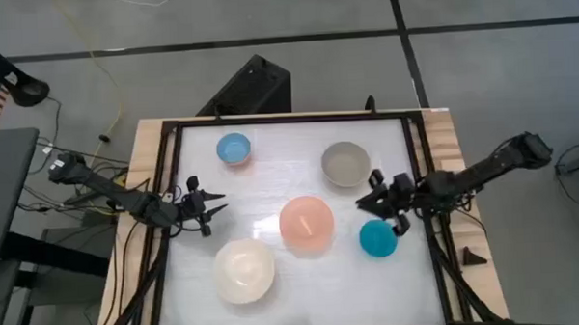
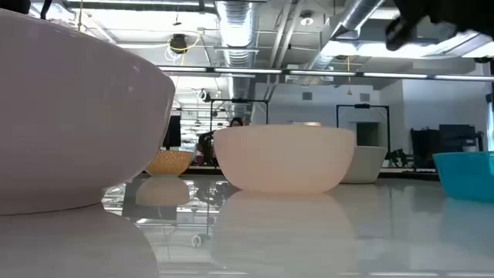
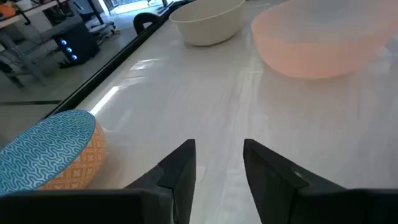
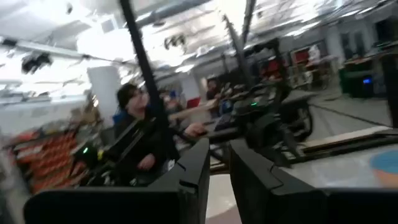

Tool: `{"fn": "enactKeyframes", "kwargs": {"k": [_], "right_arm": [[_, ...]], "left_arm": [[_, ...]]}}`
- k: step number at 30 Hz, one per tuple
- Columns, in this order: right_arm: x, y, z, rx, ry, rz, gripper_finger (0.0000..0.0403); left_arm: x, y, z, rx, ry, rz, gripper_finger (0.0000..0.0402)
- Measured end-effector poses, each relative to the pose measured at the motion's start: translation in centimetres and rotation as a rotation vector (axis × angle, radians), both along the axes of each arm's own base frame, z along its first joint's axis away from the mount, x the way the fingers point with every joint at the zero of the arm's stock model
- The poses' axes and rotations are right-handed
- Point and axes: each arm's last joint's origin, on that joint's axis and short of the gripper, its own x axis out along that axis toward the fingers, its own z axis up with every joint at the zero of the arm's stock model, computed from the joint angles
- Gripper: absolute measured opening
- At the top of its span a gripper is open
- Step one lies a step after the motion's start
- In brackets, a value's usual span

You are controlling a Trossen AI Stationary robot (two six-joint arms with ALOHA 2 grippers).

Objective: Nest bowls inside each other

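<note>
Five bowls stand apart on the white table, each on its base: cream-white (image 1: pixel 244 270) near left, salmon-pink (image 1: pixel 306 223) in the middle, grey-beige (image 1: pixel 346 163) far right, light blue (image 1: pixel 234 148) far left, teal (image 1: pixel 377 238) near right. My left gripper (image 1: pixel 214 211) is open and empty by the left edge, pointing toward the pink bowl (image 3: pixel 317 37). My right gripper (image 1: pixel 368 202) hovers above the table between the grey-beige and teal bowls. Its fingers (image 4: pixel 193 174) stand a narrow gap apart with nothing between them.
A black frame (image 1: pixel 288 120) borders the table on all sides. The light blue bowl (image 3: pixel 50 155) has an orange outer wall. Bare tabletop lies between the left gripper and the pink bowl. A person shows in the room beyond, in the right wrist view.
</note>
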Motion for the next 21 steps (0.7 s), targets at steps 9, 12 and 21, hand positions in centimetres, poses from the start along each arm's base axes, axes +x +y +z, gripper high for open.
{"fn": "enactKeyframes", "kwargs": {"k": [9, 12, 21], "right_arm": [[4.5, 3.4, 2.2, -0.033, 0.077, 0.07, 0.0093], [6.6, 3.8, 2.3, -0.034, 0.128, 0.038, 0.0093], [12.2, 6.0, 2.9, -0.206, 0.468, 0.035, 0.0093]], "left_arm": [[0.0, 0.0, 0.0, 0.0, 0.0, 0.0, 0.0125], [0.0, 0.0, 0.0, 0.0, 0.0, 0.0, 0.0125], [0.0, 0.0, 0.0, 0.0, 0.0, 0.0, 0.0125]]}}
